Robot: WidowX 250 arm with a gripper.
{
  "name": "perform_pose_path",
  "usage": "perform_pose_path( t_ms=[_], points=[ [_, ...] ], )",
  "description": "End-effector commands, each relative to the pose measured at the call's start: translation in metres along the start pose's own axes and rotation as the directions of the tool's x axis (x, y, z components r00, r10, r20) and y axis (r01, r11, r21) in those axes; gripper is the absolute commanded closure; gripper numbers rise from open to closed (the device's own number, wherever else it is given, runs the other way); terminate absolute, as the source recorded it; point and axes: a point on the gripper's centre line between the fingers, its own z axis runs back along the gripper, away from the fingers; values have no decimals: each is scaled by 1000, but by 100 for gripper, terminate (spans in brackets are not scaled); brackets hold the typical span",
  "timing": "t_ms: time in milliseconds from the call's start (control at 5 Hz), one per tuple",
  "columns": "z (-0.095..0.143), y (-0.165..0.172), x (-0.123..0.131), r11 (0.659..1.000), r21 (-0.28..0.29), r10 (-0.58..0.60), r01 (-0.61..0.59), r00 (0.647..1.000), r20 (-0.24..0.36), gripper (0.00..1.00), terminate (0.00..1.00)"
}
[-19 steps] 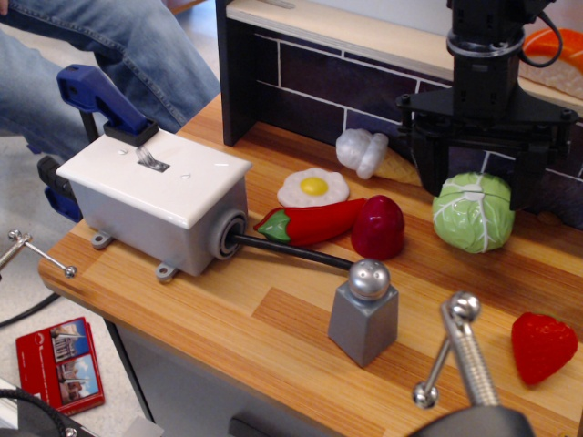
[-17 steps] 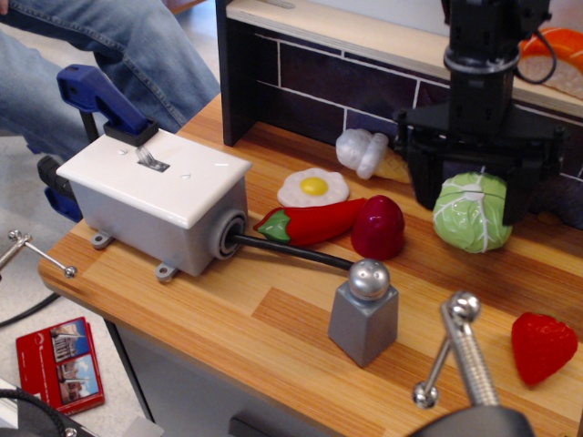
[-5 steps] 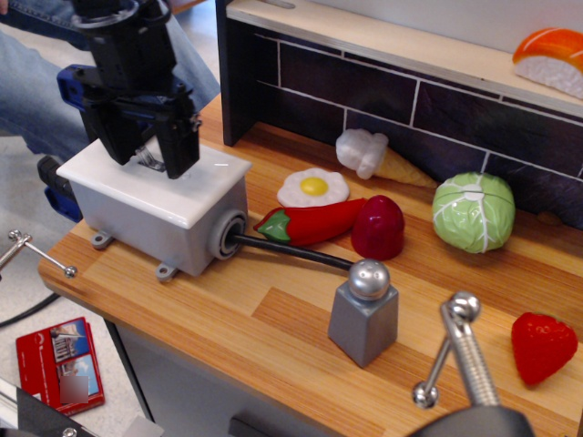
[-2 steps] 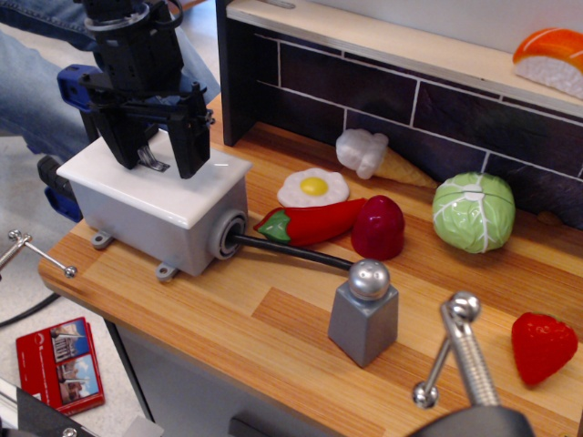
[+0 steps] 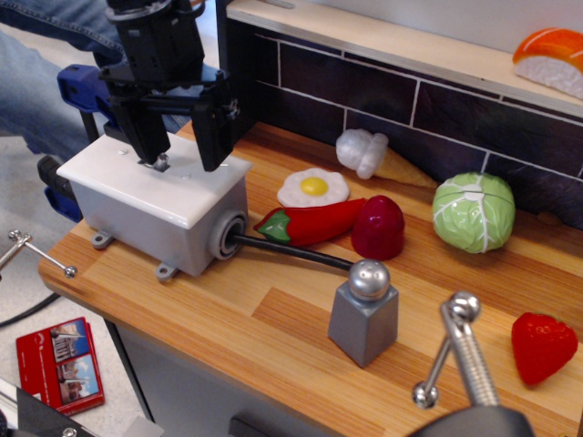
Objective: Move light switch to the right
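The light switch [image 5: 161,165] is a small silvery toggle lever on a glossy white plate [image 5: 137,185] that tops a grey electrical box [image 5: 150,228] at the left end of the wooden counter. My black gripper [image 5: 182,162] hangs straight above the plate, open. Its left fingertip [image 5: 151,153] stands right at the lever, seemingly touching it. Its right fingertip [image 5: 210,157] stands over the plate's right part. The lever's lean is partly hidden by the left finger.
A blue clamp handle [image 5: 84,89] sits behind the box. A black cable runs from the box toward a grey salt shaker [image 5: 364,312]. Toy egg [image 5: 312,188], red chili [image 5: 310,221], cabbage [image 5: 474,212], strawberry [image 5: 543,345] and a dark tiled back wall [image 5: 364,86] lie to the right.
The gripper moved from above the cabbage over to the switch box. In the last second its fingers spread wider and it shifted right along the plate.
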Motion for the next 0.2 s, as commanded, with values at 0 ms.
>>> perform_pose_path(
  t_ms=[0],
  points=[
    [6,-16,11,1000,10,-26,26,1000,18,0,100]
  ],
)
